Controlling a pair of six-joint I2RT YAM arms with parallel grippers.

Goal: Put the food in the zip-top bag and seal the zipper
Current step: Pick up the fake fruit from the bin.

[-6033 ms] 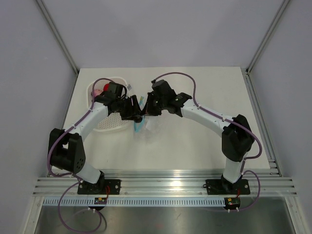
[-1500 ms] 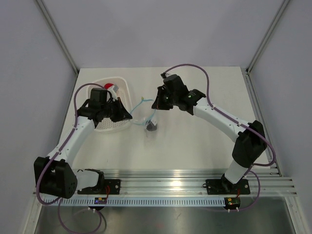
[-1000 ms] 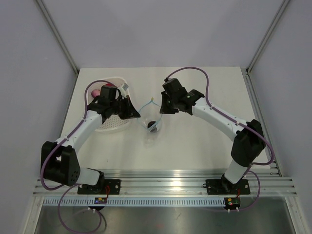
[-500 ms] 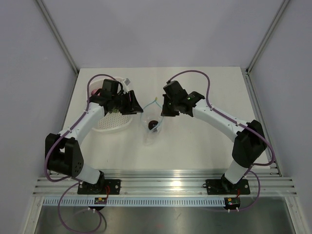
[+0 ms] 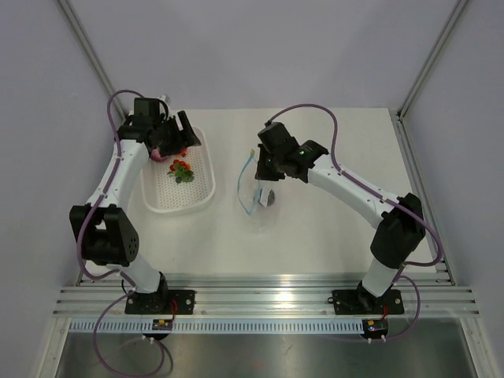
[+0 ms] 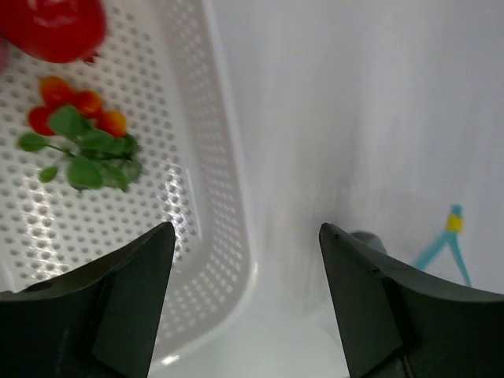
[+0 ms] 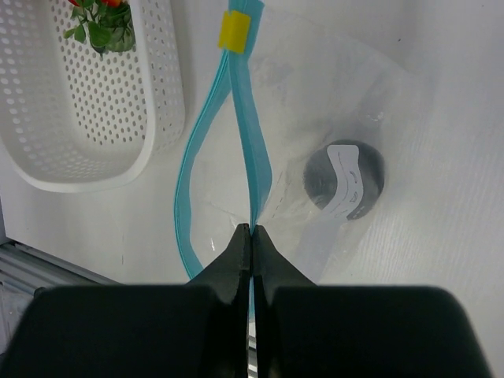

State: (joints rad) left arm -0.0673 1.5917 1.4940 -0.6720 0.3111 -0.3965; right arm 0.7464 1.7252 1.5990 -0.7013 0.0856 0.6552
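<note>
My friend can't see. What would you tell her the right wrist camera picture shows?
The right gripper is pinched shut on the light blue zipper of a clear zip-top bag. A dark round thing with a white label shows through the plastic, and a white holed basket with a green leafy toy is at the left.

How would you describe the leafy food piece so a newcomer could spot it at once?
Start at the white perforated basket on the table's left side. Near its middle lies the leafy piece: green leaves with small red and orange berries. The red roundish piece beside it is larger, plain and leafless.
</note>
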